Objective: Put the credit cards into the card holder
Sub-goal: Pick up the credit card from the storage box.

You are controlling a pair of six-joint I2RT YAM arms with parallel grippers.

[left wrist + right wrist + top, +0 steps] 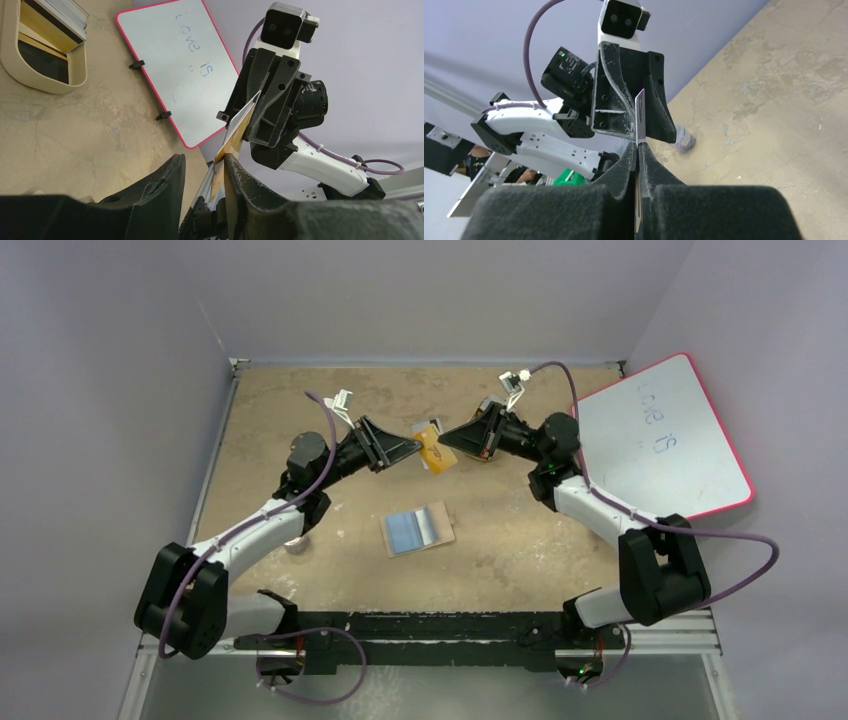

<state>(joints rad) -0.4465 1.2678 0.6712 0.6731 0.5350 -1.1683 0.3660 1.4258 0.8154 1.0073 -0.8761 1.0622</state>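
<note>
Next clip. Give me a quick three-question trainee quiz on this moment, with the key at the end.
1. True or false: the right gripper is shut on the orange card.
2. How does the card holder sit? A, folded shut and standing on edge. B, lying open and flat on the table. C, clamped in a gripper.
3. Fill in: the whiteboard with the pink rim lies on the robot's ____ side.

Key: 1 true; 2 B; 3 right.
</note>
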